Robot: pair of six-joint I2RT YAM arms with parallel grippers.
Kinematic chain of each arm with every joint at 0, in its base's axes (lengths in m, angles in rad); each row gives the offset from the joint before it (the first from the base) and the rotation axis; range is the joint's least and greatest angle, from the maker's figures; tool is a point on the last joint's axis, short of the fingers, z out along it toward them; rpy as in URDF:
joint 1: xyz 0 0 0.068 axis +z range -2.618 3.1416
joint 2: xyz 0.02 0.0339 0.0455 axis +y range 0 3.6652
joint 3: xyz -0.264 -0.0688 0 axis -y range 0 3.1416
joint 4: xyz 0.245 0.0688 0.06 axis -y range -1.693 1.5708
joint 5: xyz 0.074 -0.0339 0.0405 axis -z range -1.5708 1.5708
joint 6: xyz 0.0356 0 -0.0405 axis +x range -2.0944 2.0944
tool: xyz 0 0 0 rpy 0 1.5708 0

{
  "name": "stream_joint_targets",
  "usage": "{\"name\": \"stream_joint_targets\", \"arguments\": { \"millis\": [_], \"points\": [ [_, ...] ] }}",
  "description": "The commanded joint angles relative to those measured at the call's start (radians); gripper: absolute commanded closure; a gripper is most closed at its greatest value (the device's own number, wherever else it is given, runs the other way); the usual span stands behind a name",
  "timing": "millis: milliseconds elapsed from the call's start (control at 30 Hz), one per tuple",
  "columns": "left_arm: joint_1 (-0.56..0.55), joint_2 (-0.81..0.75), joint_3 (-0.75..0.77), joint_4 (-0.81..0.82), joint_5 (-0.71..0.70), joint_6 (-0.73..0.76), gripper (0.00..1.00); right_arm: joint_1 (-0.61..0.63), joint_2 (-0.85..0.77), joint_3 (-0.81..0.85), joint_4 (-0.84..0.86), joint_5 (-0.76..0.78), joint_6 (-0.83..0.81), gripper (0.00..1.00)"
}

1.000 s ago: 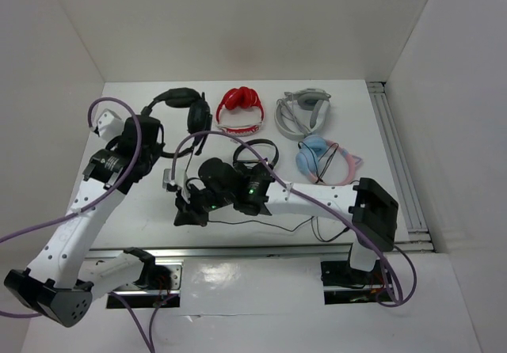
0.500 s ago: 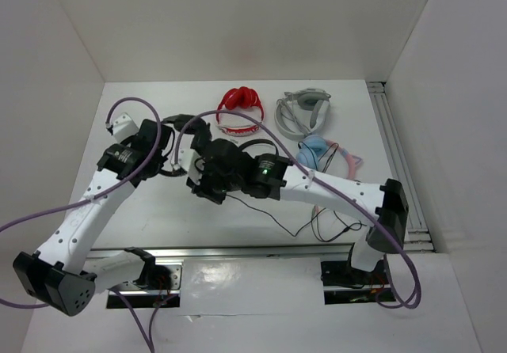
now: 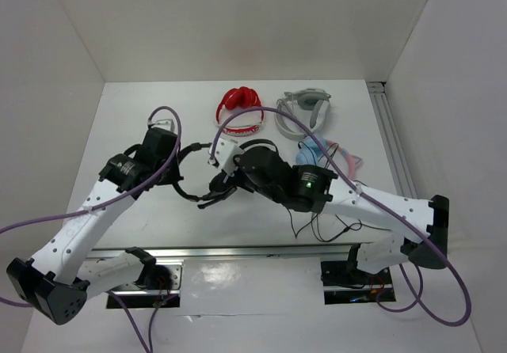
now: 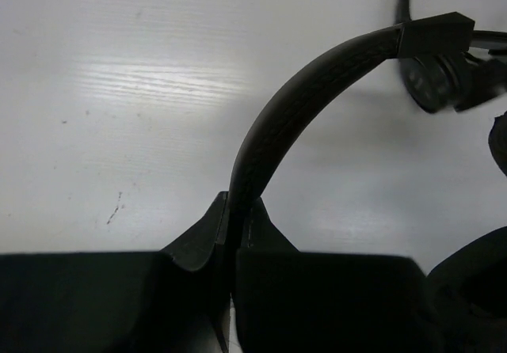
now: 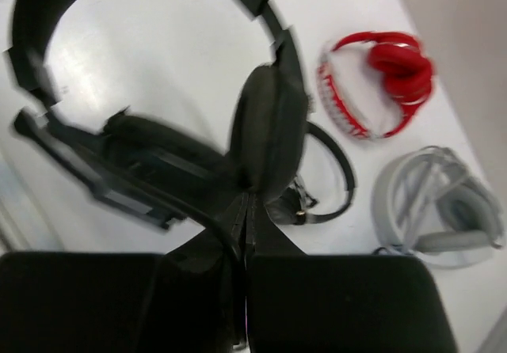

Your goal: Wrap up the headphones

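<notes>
No words, brand names, numbers or signs can be read in any view, and the pale markings along the band of the red headphones [image 3: 240, 109] are too small and blurred to make out.

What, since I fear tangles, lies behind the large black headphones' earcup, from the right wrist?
A smaller black on-ear headset on the white table; the large headphones' black earcup hides part of it.
</notes>
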Motion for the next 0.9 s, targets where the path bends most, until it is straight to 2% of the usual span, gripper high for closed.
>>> {"name": "stream_joint_targets", "arguments": {
  "millis": [0,67,133,233,333,433,467,533,600,667,700,733,767,867],
  "points": [
    [-0.03,-0.038,-0.017,0.03,0.087,0.115,1.0,0.015,-0.089,-0.046,0.202,0.217,-0.063,0.94],
    [-0.039,-0.038,-0.037,0.03,0.139,0.142,1.0,0.015,-0.115,-0.081,0.282,0.327,-0.098,0.89],
    [-0.067,-0.058,-0.055,0.054,0.192,0.155,1.0,0.015,-0.15,-0.149,0.426,0.37,-0.129,0.89],
    [-0.11,-0.058,-0.065,0.054,0.204,0.155,1.0,0.003,-0.151,-0.16,0.465,0.354,-0.138,0.89],
    [-0.154,-0.058,-0.074,0.054,0.204,0.145,1.0,-0.065,-0.141,-0.17,0.465,0.273,-0.09,0.89],
    [-0.177,-0.067,-0.065,0.045,0.219,0.145,1.0,-0.172,-0.154,-0.221,0.521,0.086,-0.035,0.88],
    [-0.191,-0.076,-0.065,0.045,0.24,0.145,1.0,-0.207,-0.154,-0.238,0.543,-0.045,-0.023,0.86],
    [-0.205,-0.098,-0.053,0.036,0.265,0.145,1.0,-0.296,-0.154,-0.258,0.565,-0.179,0.015,0.83],
    [-0.233,-0.118,-0.024,0.036,0.286,0.158,1.0,-0.371,-0.141,-0.258,0.578,-0.296,0.051,0.79],
    [-0.243,-0.148,0.003,0.01,0.296,0.158,1.0,-0.425,-0.126,-0.258,0.591,-0.359,0.075,0.79],
    [-0.243,-0.157,0.036,-0.014,0.305,0.167,1.0,-0.482,-0.114,-0.258,0.591,-0.445,0.1,0.79],
    [-0.256,-0.176,0.053,-0.024,0.317,0.179,1.0,-0.508,-0.102,-0.249,0.601,-0.493,0.111,0.73],
    [-0.256,-0.185,0.067,-0.024,0.331,0.179,1.0,-0.529,-0.092,-0.238,0.612,-0.567,0.12,0.71],
    [-0.256,-0.201,0.125,-0.045,0.394,0.213,1.0,-0.573,-0.048,-0.207,0.612,-0.665,0.153,0.71]
  ]
}}
